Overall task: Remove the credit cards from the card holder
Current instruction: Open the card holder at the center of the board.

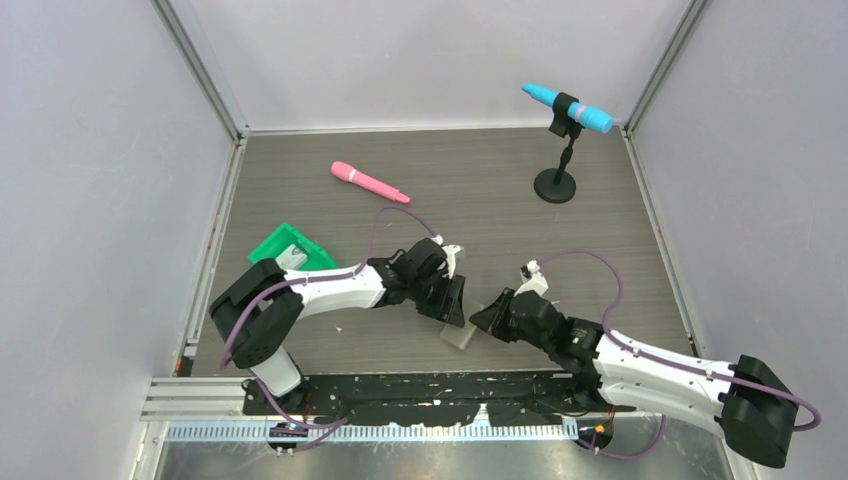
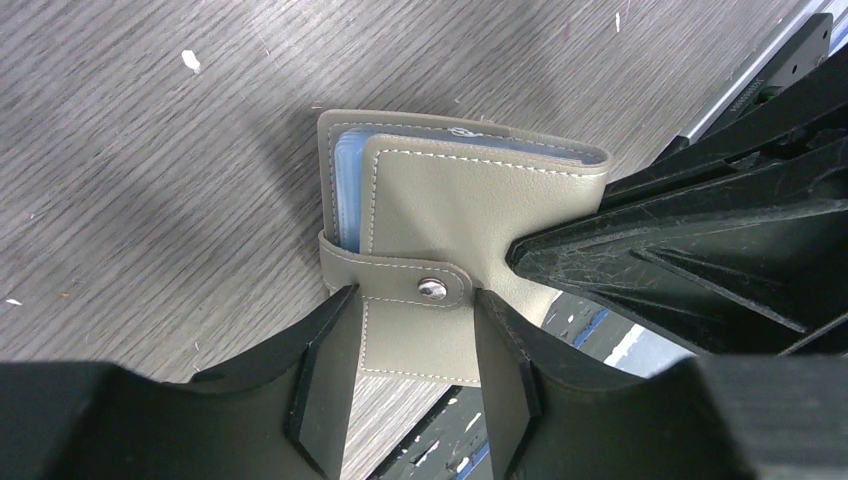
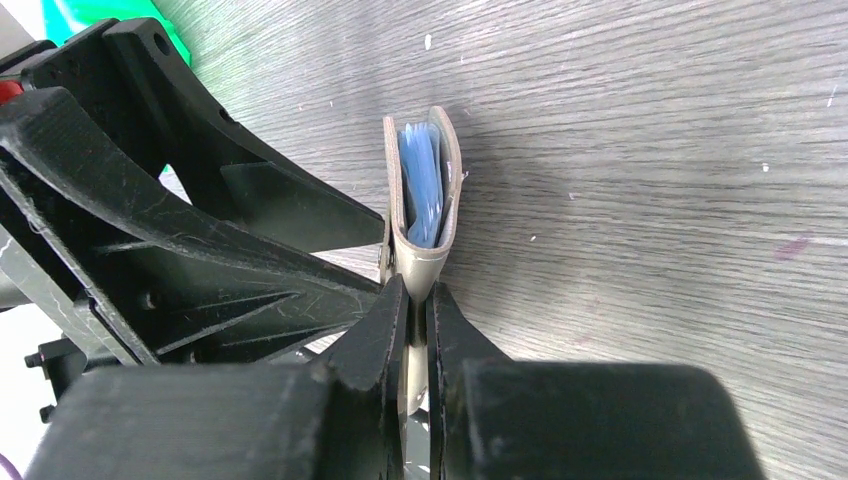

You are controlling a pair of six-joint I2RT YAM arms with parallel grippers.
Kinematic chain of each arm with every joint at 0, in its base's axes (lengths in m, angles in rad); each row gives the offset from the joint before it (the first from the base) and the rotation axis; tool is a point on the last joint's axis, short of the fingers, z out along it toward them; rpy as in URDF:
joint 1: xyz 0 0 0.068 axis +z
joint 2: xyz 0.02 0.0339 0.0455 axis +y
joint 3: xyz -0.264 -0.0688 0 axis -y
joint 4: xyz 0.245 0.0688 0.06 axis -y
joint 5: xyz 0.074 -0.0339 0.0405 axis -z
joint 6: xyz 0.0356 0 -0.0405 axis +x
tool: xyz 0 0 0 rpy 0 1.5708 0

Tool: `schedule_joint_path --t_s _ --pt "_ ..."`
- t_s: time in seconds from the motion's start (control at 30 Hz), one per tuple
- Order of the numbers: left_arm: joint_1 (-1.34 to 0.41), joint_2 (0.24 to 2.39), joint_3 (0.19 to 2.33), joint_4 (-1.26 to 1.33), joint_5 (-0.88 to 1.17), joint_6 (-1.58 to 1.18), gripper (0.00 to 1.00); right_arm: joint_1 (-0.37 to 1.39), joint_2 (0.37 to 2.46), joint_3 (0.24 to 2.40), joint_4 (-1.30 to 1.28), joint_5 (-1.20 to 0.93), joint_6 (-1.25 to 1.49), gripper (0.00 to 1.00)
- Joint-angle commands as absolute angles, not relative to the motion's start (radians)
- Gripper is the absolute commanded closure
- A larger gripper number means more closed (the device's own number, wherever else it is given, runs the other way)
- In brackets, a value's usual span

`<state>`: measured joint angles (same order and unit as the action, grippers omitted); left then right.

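At the near middle of the table [image 1: 480, 190], just ahead of the arm bases, the two arms meet at the card holder [image 1: 457, 335]. The left arm reaches rightward from its base with its wrist bent down. The left gripper [image 2: 412, 300] stands partly open, its tips on either side of the strap [image 2: 385, 275] and the metal snap [image 2: 432, 289]; whether they squeeze the strap cannot be told. The right arm stretches low and leftward across the table. The right gripper [image 3: 418, 300] is pinched tight on one edge of the holder, and its wrist camera sees the holder edge-on, with the blue pockets [image 3: 420, 190] showing between the two grey covers. The strap lies across the cover with its snap down. A faint mark on the topmost pocket is too small to read. Well to the left, a pale card [image 1: 291, 257] lies in the green tray [image 1: 265, 243].
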<state>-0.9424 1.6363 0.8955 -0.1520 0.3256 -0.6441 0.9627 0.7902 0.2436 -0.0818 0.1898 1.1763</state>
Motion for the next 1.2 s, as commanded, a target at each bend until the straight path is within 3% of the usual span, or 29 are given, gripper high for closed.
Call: schedule_joint_path --t_s 0.0,0.7,0.93,1.07,1.17 --pt "-0.948 1.639 0.935 -0.143 0.313 -0.612 0.56 0.968 0.792 0.268 -0.013 0.165 1.158 0.95" --pt "-0.948 1.589 0.944 -0.239 0.198 -0.583 0.99 0.965 0.786 0.249 -0.015 0.164 1.101 0.95" --pt "-0.948 1.558 0.928 -0.242 0.202 -0.586 1.00 0.940 0.782 0.247 -0.037 0.174 1.046 0.94" --pt "-0.948 1.536 0.906 -0.239 0.209 -0.604 1.00 0.862 0.811 0.278 -0.075 0.151 0.940 0.84" --pt "-0.948 1.512 0.878 -0.220 0.215 -0.624 1.00 0.831 0.842 0.344 -0.150 0.154 0.878 0.68"
